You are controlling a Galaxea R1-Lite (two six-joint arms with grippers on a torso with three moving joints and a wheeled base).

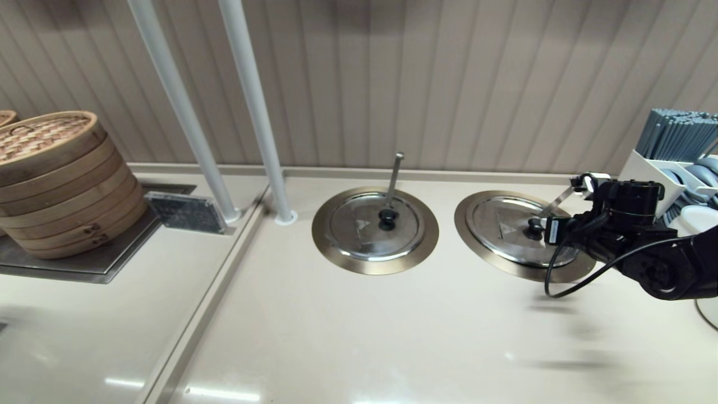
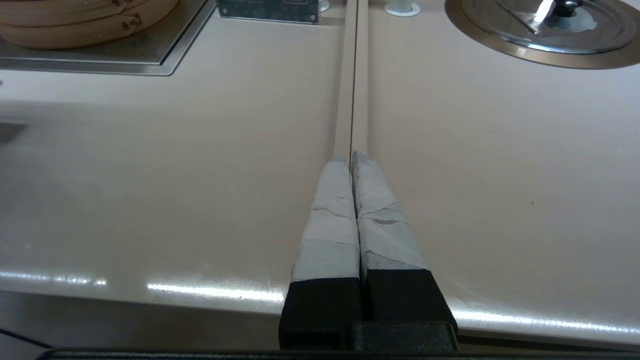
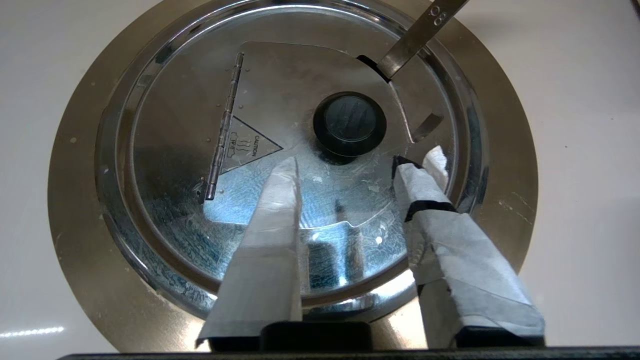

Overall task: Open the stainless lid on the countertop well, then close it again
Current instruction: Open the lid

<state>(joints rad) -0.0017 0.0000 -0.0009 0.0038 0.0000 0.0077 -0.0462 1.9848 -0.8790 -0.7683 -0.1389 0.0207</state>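
Note:
The stainless lid (image 1: 505, 224) lies shut on the right-hand countertop well, whose bronze collar (image 1: 468, 221) rings it. Its dark inside is hidden. The black knob (image 1: 534, 227) sits at the centre, and the slanting ladle handle (image 1: 558, 201) sticks out behind it. In the right wrist view the lid (image 3: 175, 125) shows a hinge and a triangular caution mark beside the knob (image 3: 350, 122). My right gripper (image 3: 348, 166) hovers open just above the lid, with its fingertips (image 3: 287, 175) short of the knob and nothing between them. My left gripper (image 2: 351, 157) is shut and empty over the counter's seam.
The twin lid (image 1: 364, 230) with an upright ladle handle sits to the left of the task lid. Two white poles (image 1: 252, 106) rise to the left of it. Stacked bamboo steamers (image 1: 56, 179) stand far left, and a utensil holder (image 1: 679, 134) far right behind my right arm.

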